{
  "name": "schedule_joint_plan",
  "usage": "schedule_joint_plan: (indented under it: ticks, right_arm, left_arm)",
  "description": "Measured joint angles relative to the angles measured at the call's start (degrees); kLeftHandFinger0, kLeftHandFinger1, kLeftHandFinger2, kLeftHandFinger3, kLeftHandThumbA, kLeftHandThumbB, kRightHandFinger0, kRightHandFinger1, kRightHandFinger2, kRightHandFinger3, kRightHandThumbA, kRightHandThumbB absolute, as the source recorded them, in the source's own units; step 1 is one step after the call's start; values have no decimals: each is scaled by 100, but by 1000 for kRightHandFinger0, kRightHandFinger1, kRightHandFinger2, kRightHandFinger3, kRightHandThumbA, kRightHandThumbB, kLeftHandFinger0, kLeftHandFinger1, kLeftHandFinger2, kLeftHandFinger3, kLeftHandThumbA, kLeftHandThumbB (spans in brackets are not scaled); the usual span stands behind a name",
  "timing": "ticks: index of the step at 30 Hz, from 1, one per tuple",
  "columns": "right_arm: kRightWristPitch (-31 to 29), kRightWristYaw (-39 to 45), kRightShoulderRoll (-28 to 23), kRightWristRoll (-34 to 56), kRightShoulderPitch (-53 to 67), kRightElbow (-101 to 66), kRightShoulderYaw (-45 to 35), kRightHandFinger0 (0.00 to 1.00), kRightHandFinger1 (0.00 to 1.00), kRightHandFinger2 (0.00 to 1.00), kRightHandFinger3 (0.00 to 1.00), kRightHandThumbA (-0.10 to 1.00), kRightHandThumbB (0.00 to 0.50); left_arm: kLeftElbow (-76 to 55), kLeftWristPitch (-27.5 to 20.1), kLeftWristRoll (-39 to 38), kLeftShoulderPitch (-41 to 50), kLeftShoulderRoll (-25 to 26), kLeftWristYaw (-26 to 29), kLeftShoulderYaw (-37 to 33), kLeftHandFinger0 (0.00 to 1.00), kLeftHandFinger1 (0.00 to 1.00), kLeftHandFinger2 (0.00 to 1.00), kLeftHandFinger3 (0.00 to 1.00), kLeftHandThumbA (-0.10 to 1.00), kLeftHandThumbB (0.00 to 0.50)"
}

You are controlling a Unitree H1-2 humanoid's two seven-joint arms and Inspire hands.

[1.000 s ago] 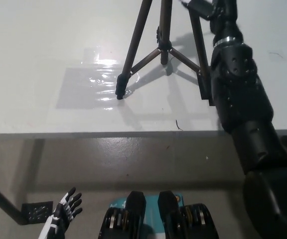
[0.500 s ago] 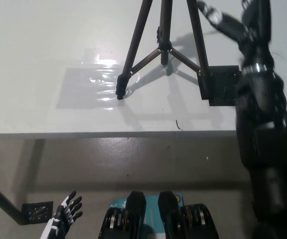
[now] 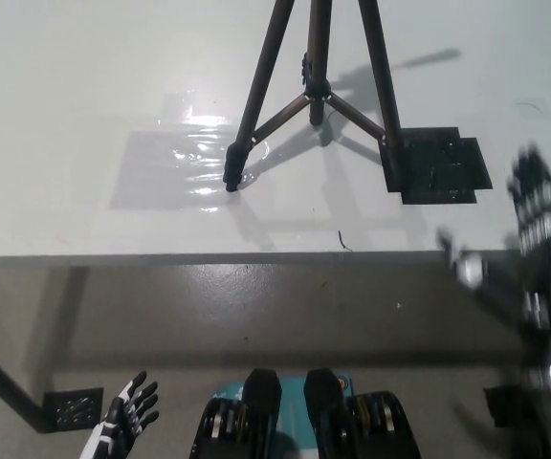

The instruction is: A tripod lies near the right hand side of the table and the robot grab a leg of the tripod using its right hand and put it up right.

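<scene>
My right hand [image 3: 536, 229] has let go of the tripod [image 3: 316, 91] and pulled back to the table's [image 3: 75, 105] right edge, fingers spread and holding nothing. The tripod stands upright on the white table, one foot on a black patch [image 3: 443, 170]. My left hand [image 3: 127, 413] rests low down, fingers apart; I see no words anywhere.

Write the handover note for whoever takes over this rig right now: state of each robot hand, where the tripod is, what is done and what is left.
Right robot hand: black, blurred at the right edge near the table edge, fingers spread, holding nothing, clear of the tripod.
Left robot hand: white, resting open at the lower left, below the table.
Tripod: standing upright on the white table, its visible legs spread with feet on the surface, one by a dark square patch.
Done: tripod is up and released.
Left: nothing evident; just check it stands steady.
</scene>
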Motion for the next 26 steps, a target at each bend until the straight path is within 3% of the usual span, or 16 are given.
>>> schedule_joint_plan:
  ticks: [1,2,3,7,9,12,14,19,26]
  right_arm:
    - [-59,26,-42,-21,333,-221,102,1000,1000,1000,1000,1000,364]
    - [-152,51,-90,-50,650,-421,216,1000,1000,1000,1000,1000,360]
    - [-255,72,-145,-76,918,-539,330,1000,1000,1000,1000,1000,400]
    - [-593,126,-236,-114,1401,-269,551,1000,1000,1000,1000,1000,390]
    - [-759,151,-231,-112,1418,73,590,1000,1000,1000,1000,1000,355]
    - [-950,194,-212,-73,1320,782,608,1000,1000,1000,1000,1000,386]
    - [-964,224,-204,-48,1250,1134,608,1000,1000,1000,1000,1000,408]
    - [-899,438,-254,32,1026,1581,682,1000,1000,1000,1000,1000,409]
    - [-675,696,-356,136,821,1816,725,1000,1000,1000,1000,1000,364]
  left_arm:
    - [-1,-2,-1,0,1,0,0,1000,1000,1000,1000,1000,94]
    - [-2,-4,-4,-1,1,-1,2,1000,1000,1000,1000,1000,89]
    - [-4,-4,-7,-1,3,-1,5,1000,1000,1000,1000,1000,97]
    - [-54,-16,-9,-15,14,-5,11,1000,1000,1000,1000,1000,100]
    - [-99,-20,-15,-24,23,-8,19,1000,1000,1000,1000,1000,53]
    - [-202,-21,-39,-57,39,-19,36,1000,1000,1000,1000,1000,43]
    - [-231,-21,-54,-83,41,-27,41,1000,1000,1000,1000,1000,49]
    - [-236,-22,-95,-123,41,-48,69,1000,1000,1000,1000,1000,37]
    - [-233,-20,-106,-168,41,-57,93,1000,1000,1000,1000,1000,31]
